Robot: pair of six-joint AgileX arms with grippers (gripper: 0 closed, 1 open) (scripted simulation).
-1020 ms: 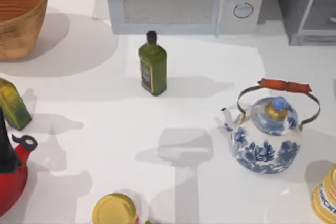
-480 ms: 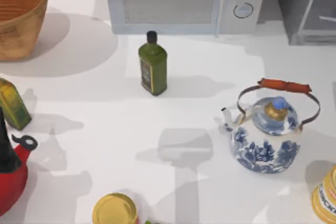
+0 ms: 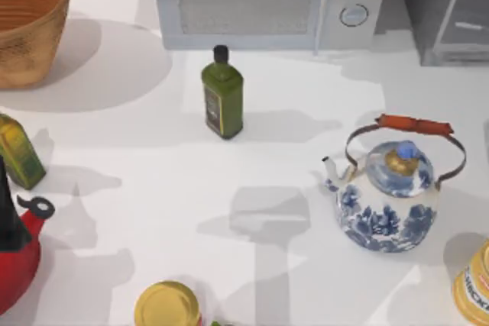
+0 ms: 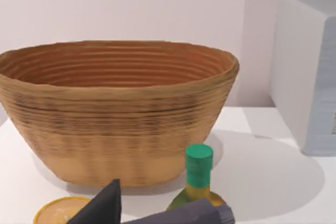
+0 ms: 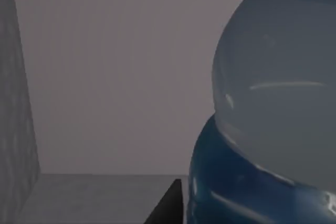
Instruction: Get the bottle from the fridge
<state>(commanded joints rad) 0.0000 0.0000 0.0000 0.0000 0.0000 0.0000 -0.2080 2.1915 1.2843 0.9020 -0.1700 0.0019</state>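
Observation:
The fridge (image 3: 437,13) stands at the table's back right corner, dark grey with a pale framed door (image 3: 458,5) swung open. In the right wrist view the bottle (image 5: 273,103) looms very close, whitish clear above with a blue band below. It sits inside the grey fridge interior (image 5: 105,77). A dark piece of my right gripper (image 5: 167,205) shows right beside the bottle. My left gripper (image 4: 168,211) is parked over the table's left side, open and holding nothing.
A light grey microwave (image 3: 260,1) stands at the back, left of the fridge. On the table are a dark green bottle (image 3: 222,93), a blue-white kettle (image 3: 390,200), a woven basket (image 3: 27,20), a yellow-green bottle (image 3: 17,150), a red kettle (image 3: 15,250) and a yellow-lidded jar (image 3: 166,305).
Nothing on the table has moved. Only the shadows near the fridge and at the front edge have shifted a little.

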